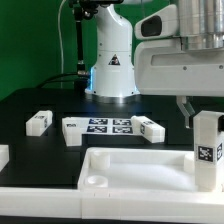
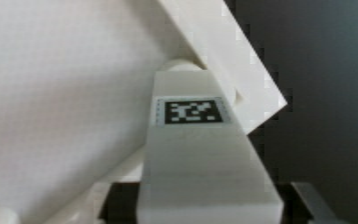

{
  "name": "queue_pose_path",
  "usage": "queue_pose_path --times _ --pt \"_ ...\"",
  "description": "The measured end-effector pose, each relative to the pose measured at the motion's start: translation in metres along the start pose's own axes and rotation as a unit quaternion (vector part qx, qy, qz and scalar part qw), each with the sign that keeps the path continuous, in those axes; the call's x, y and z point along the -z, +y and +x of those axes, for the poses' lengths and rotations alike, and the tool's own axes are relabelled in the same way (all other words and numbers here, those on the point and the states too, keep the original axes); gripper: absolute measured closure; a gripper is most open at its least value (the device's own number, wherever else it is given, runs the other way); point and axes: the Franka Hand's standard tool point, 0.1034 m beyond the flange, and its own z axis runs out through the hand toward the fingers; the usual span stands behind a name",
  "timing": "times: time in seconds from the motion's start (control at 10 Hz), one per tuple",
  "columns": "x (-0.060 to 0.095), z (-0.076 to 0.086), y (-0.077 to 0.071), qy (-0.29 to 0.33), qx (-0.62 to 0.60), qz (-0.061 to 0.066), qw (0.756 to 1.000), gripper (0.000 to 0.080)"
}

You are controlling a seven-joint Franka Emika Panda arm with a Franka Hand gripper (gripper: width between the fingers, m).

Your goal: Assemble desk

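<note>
Gripper (image 1: 203, 112) is closed on a white square leg (image 1: 208, 150). The wrist view shows its dark fingers (image 2: 300, 197) flanking the leg's sides, with the leg's black-and-white tag (image 2: 195, 110) facing the camera.

The held leg stands upright at the exterior view's right, with its lower end at the near right corner of the tabletop panel (image 1: 120, 168). I cannot tell whether it is seated in a socket. In the wrist view the leg's far end points at the panel's raised rim (image 2: 220, 50), and the contact there is unclear.

The tabletop panel lies flat on the black surface (image 1: 50, 150) at the front, rim up, with a round corner socket (image 1: 92, 180) visible at its left.

The marker board (image 1: 108, 125) lies behind the panel, mid-surface. Loose legs lie flat:
- One (image 1: 72, 131) is at the board's left end.
- One (image 1: 150, 127) is at the board's right end.
- One (image 1: 38, 122) is further to the exterior view's left, apart from the others.
- Another white part (image 1: 3, 155) is cut off by the left edge.

The white robot base (image 1: 110, 65) stands at the back centre.
</note>
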Motion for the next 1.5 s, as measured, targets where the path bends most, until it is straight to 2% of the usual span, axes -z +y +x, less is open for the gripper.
queue_pose_path --times 0.2,0.3,0.4,0.6,0.9,1.2,1.5 --pt "0.000 -0.001 0.000 -0.009 -0.029 -0.005 1.000 0.0509" --pt "0.000 -0.001 0.000 -0.008 -0.017 -0.005 1.000 0.0434" --pt "0.000 -0.001 0.000 -0.010 0.004 -0.006 1.000 0.0434" --pt "0.001 -0.002 -0.001 -0.011 0.081 -0.006 0.997 0.0173" --pt "-0.001 -0.010 -0.005 -0.012 0.226 -0.008 0.974 0.0152" --pt "-0.002 -0.011 -0.005 -0.012 0.373 -0.009 0.928 0.0150" --pt "-0.002 -0.011 -0.006 -0.009 0.493 -0.020 0.870 0.0150"
